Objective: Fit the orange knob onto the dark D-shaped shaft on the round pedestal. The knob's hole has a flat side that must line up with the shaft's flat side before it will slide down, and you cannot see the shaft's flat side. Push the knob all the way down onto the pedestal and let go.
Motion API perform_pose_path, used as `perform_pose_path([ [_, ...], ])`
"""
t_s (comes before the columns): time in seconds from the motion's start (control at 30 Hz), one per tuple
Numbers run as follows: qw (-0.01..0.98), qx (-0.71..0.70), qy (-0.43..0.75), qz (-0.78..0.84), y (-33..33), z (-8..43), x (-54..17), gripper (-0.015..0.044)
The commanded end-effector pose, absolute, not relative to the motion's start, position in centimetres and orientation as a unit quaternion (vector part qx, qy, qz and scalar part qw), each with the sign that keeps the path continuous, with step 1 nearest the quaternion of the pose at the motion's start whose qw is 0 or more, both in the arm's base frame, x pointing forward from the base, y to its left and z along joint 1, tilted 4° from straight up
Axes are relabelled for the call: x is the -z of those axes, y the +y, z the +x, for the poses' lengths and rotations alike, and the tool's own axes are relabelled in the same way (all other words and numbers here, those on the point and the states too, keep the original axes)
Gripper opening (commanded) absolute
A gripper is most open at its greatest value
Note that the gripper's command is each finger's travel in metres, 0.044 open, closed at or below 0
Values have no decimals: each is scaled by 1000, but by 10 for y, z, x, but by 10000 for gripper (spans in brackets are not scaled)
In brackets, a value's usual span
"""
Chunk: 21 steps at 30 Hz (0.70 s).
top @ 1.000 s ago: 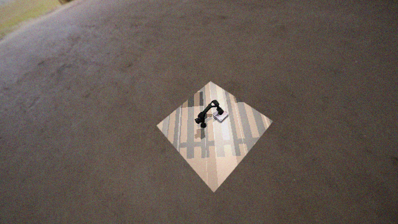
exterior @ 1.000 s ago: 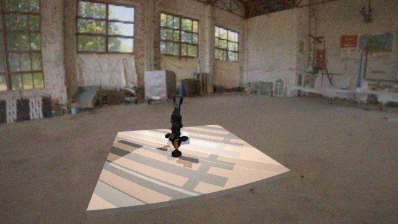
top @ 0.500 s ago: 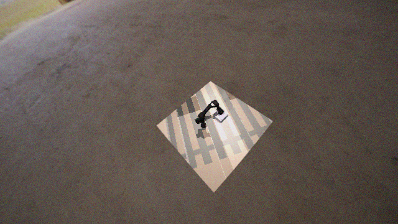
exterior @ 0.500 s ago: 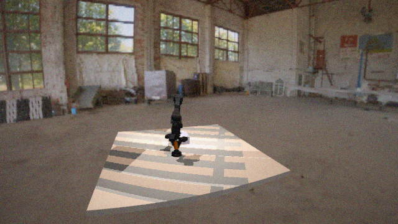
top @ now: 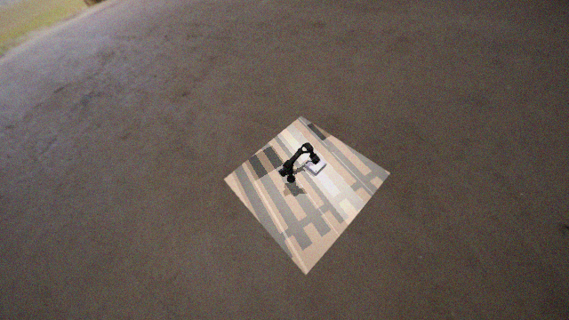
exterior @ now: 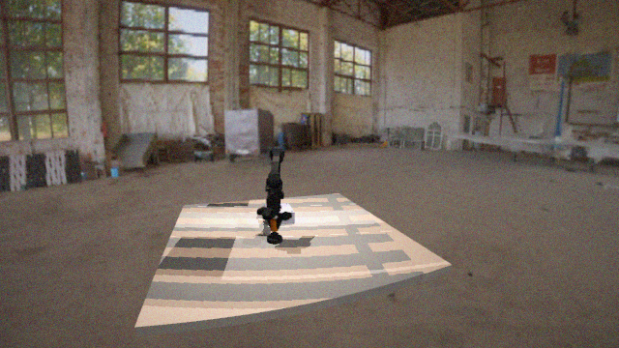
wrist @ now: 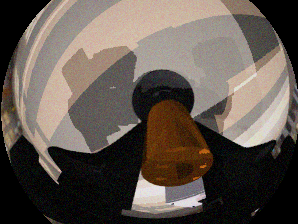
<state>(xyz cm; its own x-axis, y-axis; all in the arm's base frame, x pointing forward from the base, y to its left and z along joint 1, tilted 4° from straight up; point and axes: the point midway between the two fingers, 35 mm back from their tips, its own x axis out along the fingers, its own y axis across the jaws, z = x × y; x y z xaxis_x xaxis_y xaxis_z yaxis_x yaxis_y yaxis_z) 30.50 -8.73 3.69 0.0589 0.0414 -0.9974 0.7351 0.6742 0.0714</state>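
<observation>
The orange knob (exterior: pixel 274 225) (wrist: pixel 175 145) is between the two black fingers, its narrower-looking end toward the dark pedestal. My gripper (exterior: pixel 275 220) (wrist: pixel 169 125) is shut on the knob, one finger on each side. The round dark pedestal (exterior: pixel 274 239) (wrist: pixel 161 84) stands directly below the knob in the exterior view. In the wrist view the knob's far end overlaps the pedestal's disc. The shaft is not visible. Whether the knob is touching the pedestal cannot be told. In the top view the knob is hidden by the gripper.
A white box (top: pixel 316 167) (exterior: pixel 290 209) stands behind the gripper as seen from the exterior view. The striped board (top: pixel 307 262) (exterior: pixel 193 314) lies under everything, with the arm's dark shadow across it near the pedestal.
</observation>
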Motion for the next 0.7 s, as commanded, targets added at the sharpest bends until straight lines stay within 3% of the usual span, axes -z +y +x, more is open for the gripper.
perform_pose_path([
  [0.0,647,293,618,339,-87,305,-41,0],
  [0.67,632,318,604,366,-89,310,-36,0],
])
